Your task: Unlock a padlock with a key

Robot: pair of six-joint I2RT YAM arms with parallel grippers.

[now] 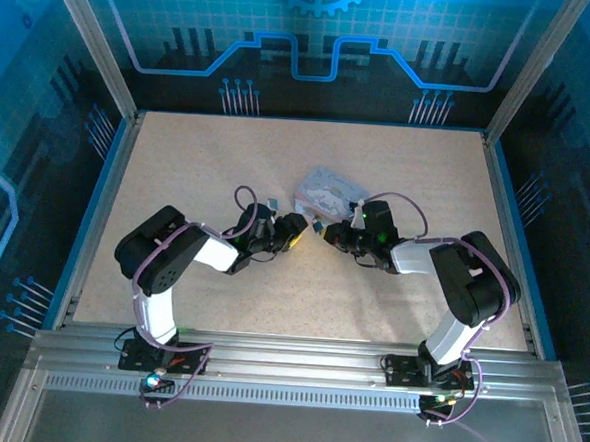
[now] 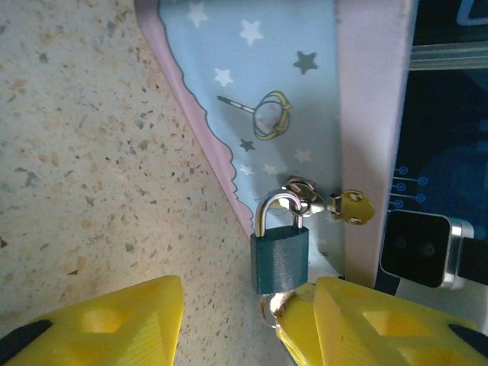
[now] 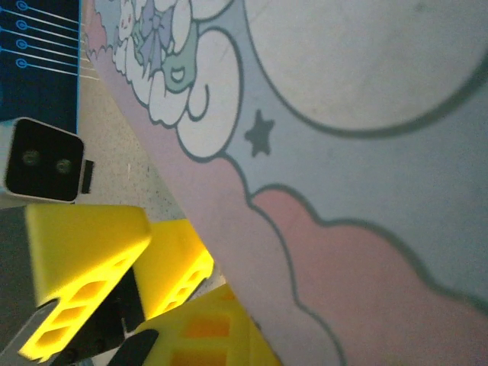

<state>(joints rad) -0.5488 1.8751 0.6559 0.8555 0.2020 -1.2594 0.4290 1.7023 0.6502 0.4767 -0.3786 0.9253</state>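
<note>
Left end effector (image 2: 245, 301) released, yellow fingers (image 2: 114, 320) spread; padlock (image 2: 280, 259) beyond them, touching neither finger, shackle hooked through the latch of the starry tin box (image 2: 290, 91) on the speckled desk (image 2: 91, 191). Right end effector (image 1: 332, 233) clenched close beside the box; any grasped object not discernible.

There are two grippers, the left gripper (image 1: 304, 230) and the right gripper (image 1: 329, 233), one padlock (image 2: 280, 259), one box (image 1: 329, 193) and one counter (image 1: 229, 157).

no readable text, labels or numbers
</note>
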